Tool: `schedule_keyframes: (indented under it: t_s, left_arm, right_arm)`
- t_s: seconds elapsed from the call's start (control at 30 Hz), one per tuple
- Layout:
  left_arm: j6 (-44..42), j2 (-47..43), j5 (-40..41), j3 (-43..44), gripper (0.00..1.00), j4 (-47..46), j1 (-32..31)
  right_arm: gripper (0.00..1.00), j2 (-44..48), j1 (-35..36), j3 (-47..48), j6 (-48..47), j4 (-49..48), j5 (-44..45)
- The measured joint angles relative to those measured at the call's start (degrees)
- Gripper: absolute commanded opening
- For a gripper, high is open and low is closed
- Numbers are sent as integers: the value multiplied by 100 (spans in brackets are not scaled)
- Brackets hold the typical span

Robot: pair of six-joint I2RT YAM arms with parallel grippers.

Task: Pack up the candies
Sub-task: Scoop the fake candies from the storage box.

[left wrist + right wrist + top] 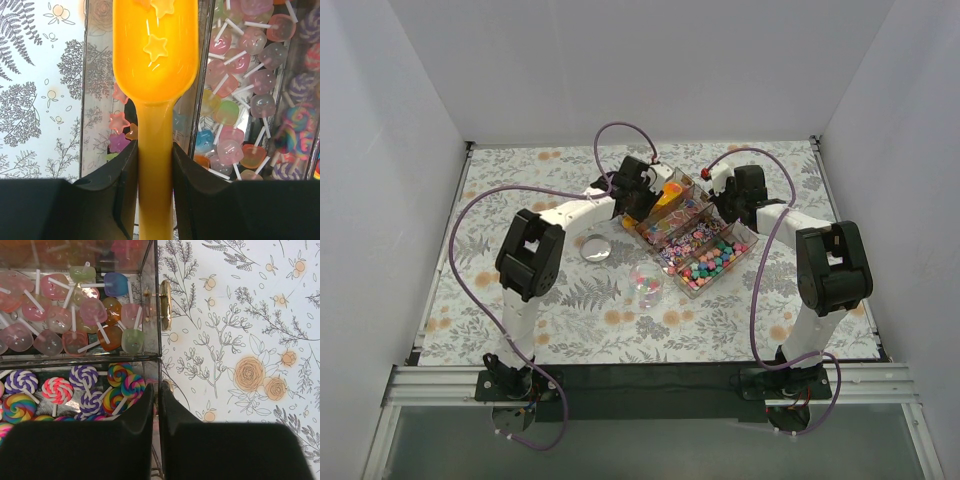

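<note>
K: Two arms, both at the compartment box (80, 360). Entry, left to right?

M: Left of the box on the worktop (500, 170) is a round lid (597, 249), set aside. Nearer the box is a small clear pot (648, 285), open, with a few sweets in it. I judge it the receiving pot, uncapped for filling.

K: Left arm?

M: Left fingers (120, 190) are clenched on the handle of the orange scoop (155, 75), one each side. The bowl points away over the box's end compartment. Gripping the handle leaves the bowl free to dig and carry. Candies (155, 47): a couple of yellow stars lie in the bowl, with more stars below in that compartment. Lollipop shapes fill the compartments to its right.

K: Tilt?

M: Cannot tell from the wrist view. The next move calls for carrying the load to the pot without spilling.

K: Right arm?

M: Right fingers (135, 425) are pinched nearly together at the box's right side wall, which runs into the slit between them. I judge this a bracing grip, so the scoop cannot shove the box. A brass-coloured latch (166, 305) sits just outside that wall, untouched.
</note>
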State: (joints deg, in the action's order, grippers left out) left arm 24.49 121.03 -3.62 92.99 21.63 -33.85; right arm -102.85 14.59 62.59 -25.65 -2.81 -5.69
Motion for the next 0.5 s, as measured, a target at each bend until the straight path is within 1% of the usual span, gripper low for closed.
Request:
schedule_keyframes:
  t_s: [0.07,0.1,0.17,0.2,0.3,0.33,0.47,0.5]
  left_arm:
    - [0,-50,2,-81,0,-79,0]
    - [2,-90,4,-140,0,-118,0]
    - [4,-170,7,-249,0,-179,7]
    - [7,-214,4,-313,0,-227,13]
    - [39,-439,-7,-614,0,-387,33]
    - [44,-527,-13,-708,0,-413,42]
    - [50,-826,-127,-881,0,-487,76]
    - [50,-883,-173,-901,0,-509,79]
  right_arm:
    - [17,0,0,0,7,0,-7]
    - [24,0,0,0,4,0,-7]
    - [33,0,0,-2,9,4,-7]
    - [40,0,4,-4,13,11,-11]
    - [48,0,42,-4,26,52,-52]
    - [48,0,48,-4,26,74,-59]
    - [57,42,55,-7,57,177,-66]
    - [57,72,52,-11,81,212,-63]
